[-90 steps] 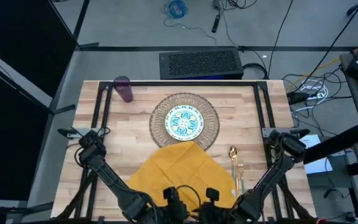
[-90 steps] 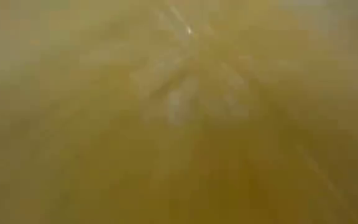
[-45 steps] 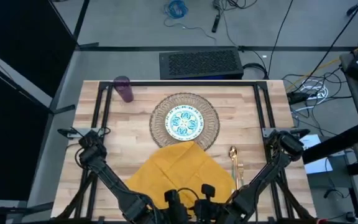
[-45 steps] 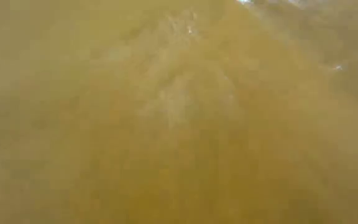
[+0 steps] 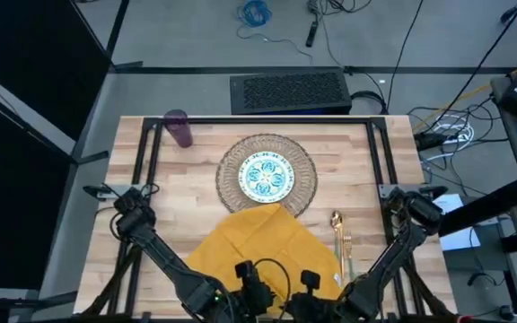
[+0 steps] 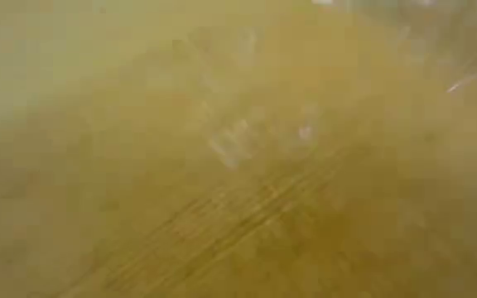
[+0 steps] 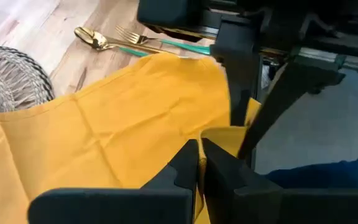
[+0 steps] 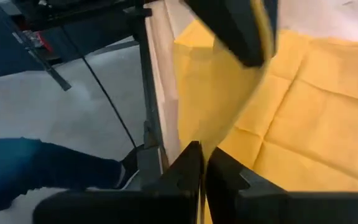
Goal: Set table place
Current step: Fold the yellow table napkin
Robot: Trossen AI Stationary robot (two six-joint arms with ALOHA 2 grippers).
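Cup: upright on the tabletop, well left of the mat and farther back.
Left gripper: at the napkin's near edge, fingers closed on the cloth.
Mat: round and woven, carrying the plate at its middle.
Napkin: spread just in front of the mat, its far corner touching the rim.
Right gripper: beside the left one, pinching the same napkin edge.
Spoon and fork: lying just right of the napkin.
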